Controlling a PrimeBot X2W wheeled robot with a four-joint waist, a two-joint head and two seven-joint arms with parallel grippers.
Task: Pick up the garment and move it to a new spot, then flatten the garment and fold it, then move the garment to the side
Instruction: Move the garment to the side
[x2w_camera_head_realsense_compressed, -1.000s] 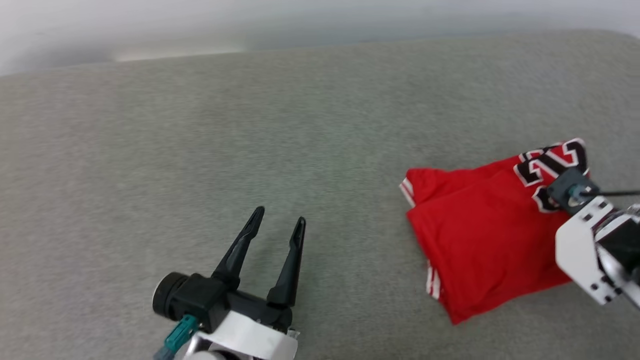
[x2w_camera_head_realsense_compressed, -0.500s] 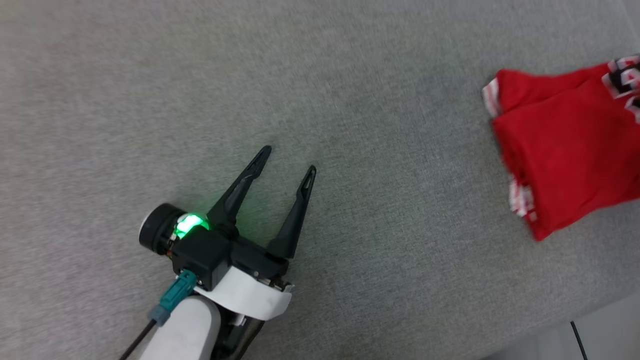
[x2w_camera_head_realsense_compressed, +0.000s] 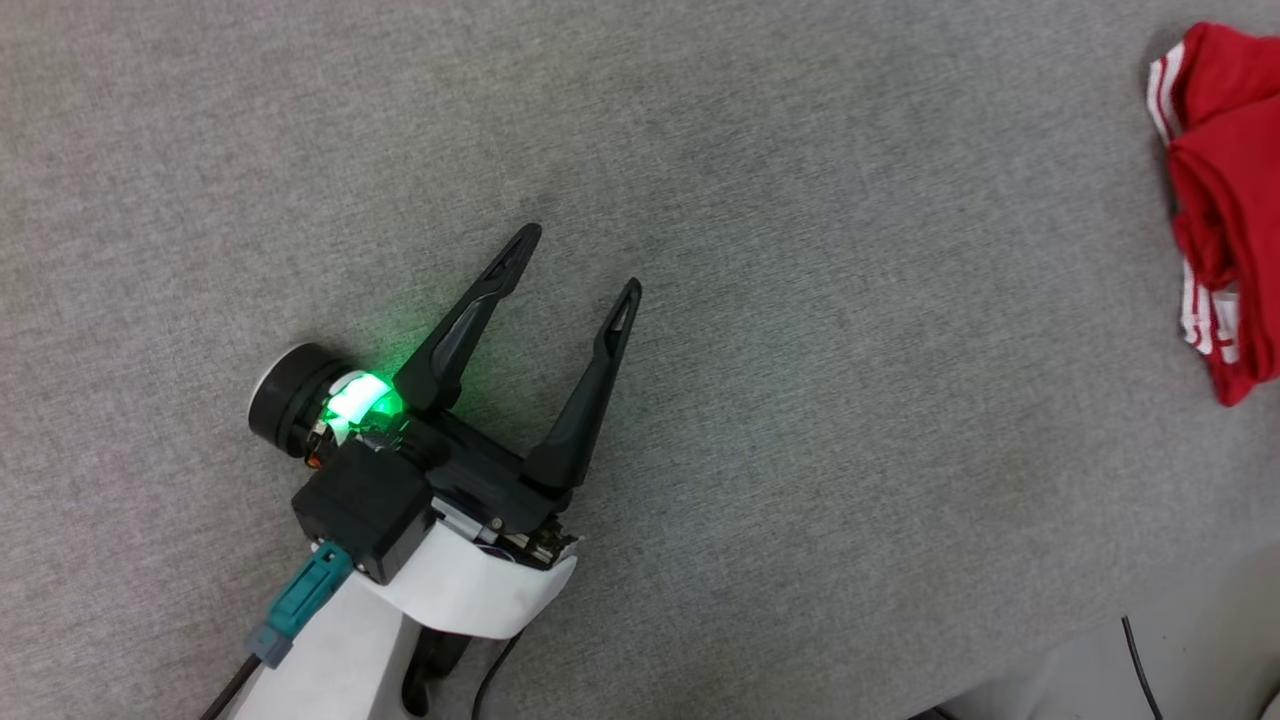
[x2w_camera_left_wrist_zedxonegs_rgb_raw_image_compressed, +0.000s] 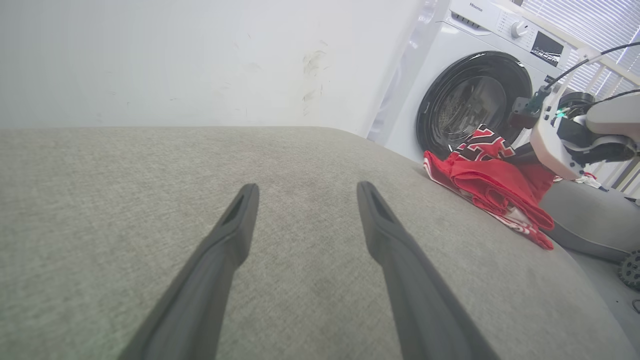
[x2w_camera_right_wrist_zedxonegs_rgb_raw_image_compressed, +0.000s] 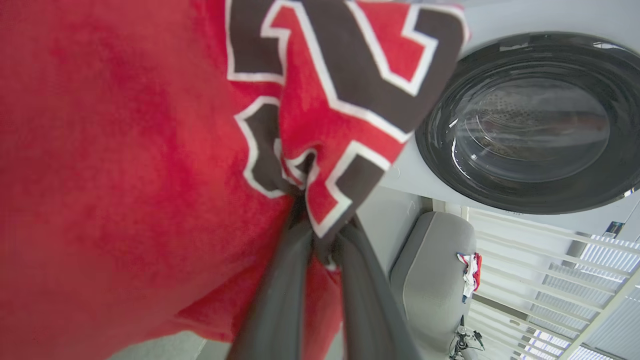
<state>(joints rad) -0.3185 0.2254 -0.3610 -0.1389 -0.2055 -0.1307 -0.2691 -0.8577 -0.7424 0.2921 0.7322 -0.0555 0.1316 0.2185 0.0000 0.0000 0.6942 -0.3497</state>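
Note:
The garment (x2w_camera_head_realsense_compressed: 1235, 200), bright red with white stripe trim, lies bunched at the right edge of the grey padded surface (x2w_camera_head_realsense_compressed: 800, 200) in the head view. My left gripper (x2w_camera_head_realsense_compressed: 581, 260) rests low over that surface far to the garment's left, its fingers spread open and holding nothing. The left wrist view shows the same open fingers (x2w_camera_left_wrist_zedxonegs_rgb_raw_image_compressed: 306, 186), with the garment (x2w_camera_left_wrist_zedxonegs_rgb_raw_image_compressed: 492, 187) off to the right. My right gripper (x2w_camera_right_wrist_zedxonegs_rgb_raw_image_compressed: 320, 220) is shut on a fold of the garment (x2w_camera_right_wrist_zedxonegs_rgb_raw_image_compressed: 125, 150) by its black-and-white printed marks; the cloth hides the fingertips. The right arm (x2w_camera_left_wrist_zedxonegs_rgb_raw_image_compressed: 560, 145) reaches over the garment.
A white washing machine (x2w_camera_left_wrist_zedxonegs_rgb_raw_image_compressed: 475, 100) with a dark round door stands just beyond the surface's far end. The surface's front right edge drops to a pale floor (x2w_camera_head_realsense_compressed: 1150, 660) with a thin black cable. A grey seat (x2w_camera_right_wrist_zedxonegs_rgb_raw_image_compressed: 430, 280) carries some cloth.
The head camera has tilted down and the right arm has moved the garment to the right, so it now sits at the right edge and the right wrist has left that view. A green light has come on at the left wrist.

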